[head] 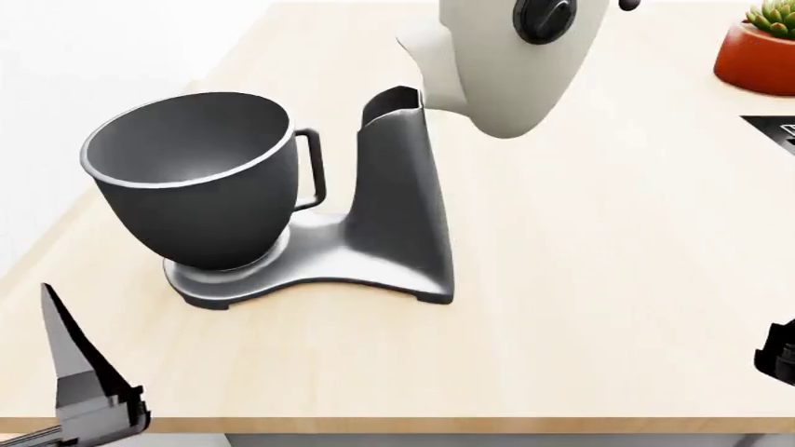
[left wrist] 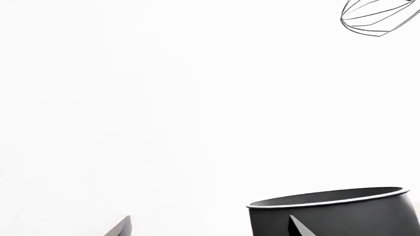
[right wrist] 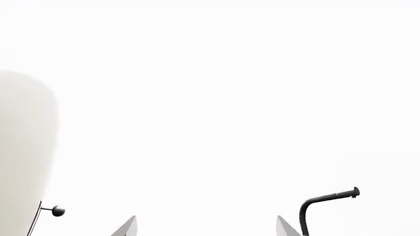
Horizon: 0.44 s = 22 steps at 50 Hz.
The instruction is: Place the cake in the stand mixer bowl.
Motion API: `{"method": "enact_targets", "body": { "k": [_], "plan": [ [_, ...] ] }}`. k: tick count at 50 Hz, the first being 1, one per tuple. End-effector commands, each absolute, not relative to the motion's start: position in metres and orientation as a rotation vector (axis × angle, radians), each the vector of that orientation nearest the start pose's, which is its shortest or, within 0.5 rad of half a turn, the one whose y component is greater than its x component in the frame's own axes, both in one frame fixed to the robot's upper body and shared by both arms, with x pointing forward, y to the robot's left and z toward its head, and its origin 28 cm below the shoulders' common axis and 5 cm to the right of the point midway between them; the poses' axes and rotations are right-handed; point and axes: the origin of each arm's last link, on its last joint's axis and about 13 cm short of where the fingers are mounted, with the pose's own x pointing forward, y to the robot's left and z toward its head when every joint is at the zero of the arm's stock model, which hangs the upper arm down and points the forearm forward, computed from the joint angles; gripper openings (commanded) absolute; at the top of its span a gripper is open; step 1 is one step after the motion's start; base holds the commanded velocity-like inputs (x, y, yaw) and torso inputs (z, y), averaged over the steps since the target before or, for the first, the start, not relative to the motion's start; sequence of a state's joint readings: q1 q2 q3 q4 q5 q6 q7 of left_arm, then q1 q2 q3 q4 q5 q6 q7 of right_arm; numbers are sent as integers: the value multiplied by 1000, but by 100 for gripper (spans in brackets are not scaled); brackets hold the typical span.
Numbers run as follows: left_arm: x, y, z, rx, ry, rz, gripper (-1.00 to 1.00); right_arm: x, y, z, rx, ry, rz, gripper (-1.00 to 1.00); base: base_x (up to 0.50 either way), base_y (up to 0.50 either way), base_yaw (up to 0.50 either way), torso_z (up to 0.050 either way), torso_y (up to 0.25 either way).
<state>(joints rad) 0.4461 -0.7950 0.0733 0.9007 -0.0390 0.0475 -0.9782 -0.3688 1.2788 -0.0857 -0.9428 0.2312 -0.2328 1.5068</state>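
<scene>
The stand mixer bowl (head: 199, 177) is dark grey with a lighter rim and a loop handle; it sits on the mixer's grey base at the left of the wooden counter, and nothing shows inside it. Its upper part shows in the left wrist view (left wrist: 341, 211). The cake is out of view. My left gripper (left wrist: 208, 227) is open and empty, fingertips wide apart, with one finger (head: 74, 372) showing at the counter's front left, nearer than the bowl. My right gripper (right wrist: 205, 227) is open and empty; only a dark part (head: 780, 352) shows at the right edge.
The cream mixer head (head: 509, 56) is tilted up above the grey mixer column (head: 397, 205). A wire whisk (left wrist: 377, 17) shows in the left wrist view. A red pot with a green plant (head: 761, 51) stands at the back right. The counter's front edge (head: 435, 424) is close.
</scene>
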Motion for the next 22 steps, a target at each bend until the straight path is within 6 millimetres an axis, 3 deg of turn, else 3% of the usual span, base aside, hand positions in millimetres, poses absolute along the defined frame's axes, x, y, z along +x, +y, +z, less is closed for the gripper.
{"method": "enact_targets", "body": {
  "k": [1, 22],
  "plan": [
    [110, 257, 149, 288, -679, 388, 100, 111, -166, 192, -178, -832, -488, 100, 0, 0, 0, 0, 0],
    [101, 253, 155, 251, -791, 349, 100, 104, -163, 195, -138, -938, -461, 100, 0, 0, 0, 0, 0]
  ]
}}
